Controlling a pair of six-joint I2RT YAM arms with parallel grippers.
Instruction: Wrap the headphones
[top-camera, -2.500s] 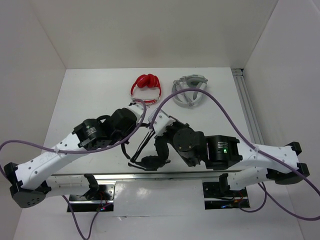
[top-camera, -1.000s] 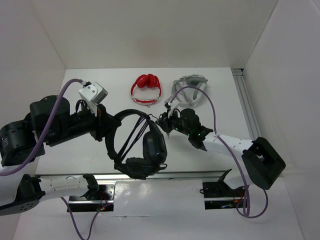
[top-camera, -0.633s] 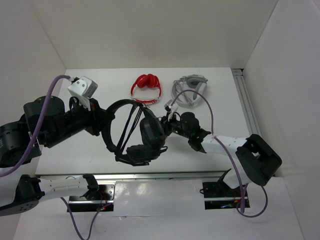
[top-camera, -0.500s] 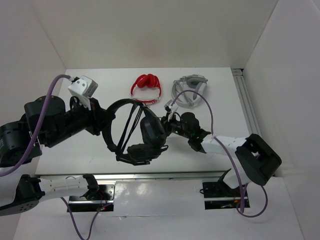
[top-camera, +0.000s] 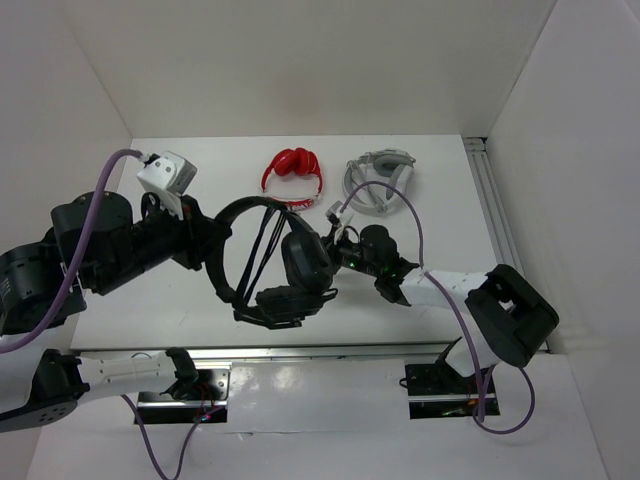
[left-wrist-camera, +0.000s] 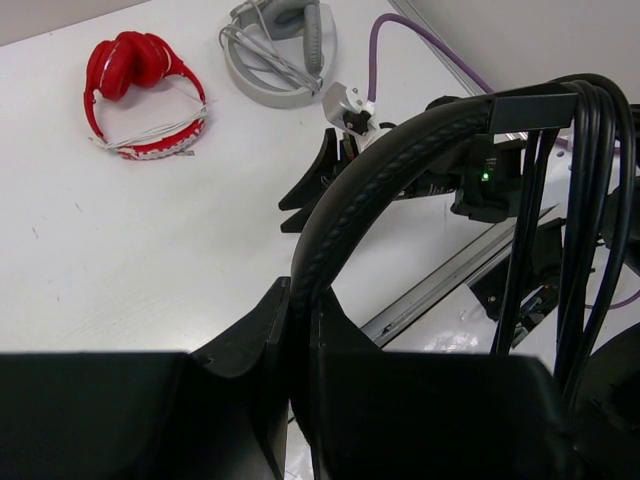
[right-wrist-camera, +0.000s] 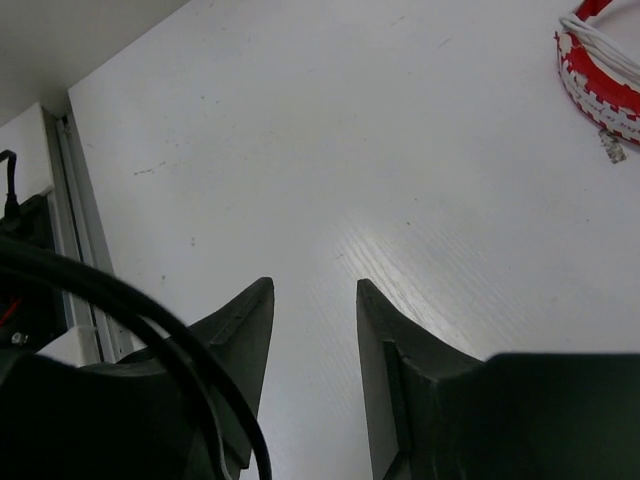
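The white table (top-camera: 455, 200) carries red headphones (top-camera: 292, 178) beside grey-white headphones (top-camera: 378, 183) near its far edge.

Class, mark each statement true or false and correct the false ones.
1. In the top view, the grey-white headphones lie right of the red headphones. True.
2. The left gripper is shut on the headband of the black headphones. True.
3. The right gripper grips the red headphones. False: it is open, only table between its jaws.
4. The black cable lies coiled beside the red headphones. False: its strands hang over the black headband.
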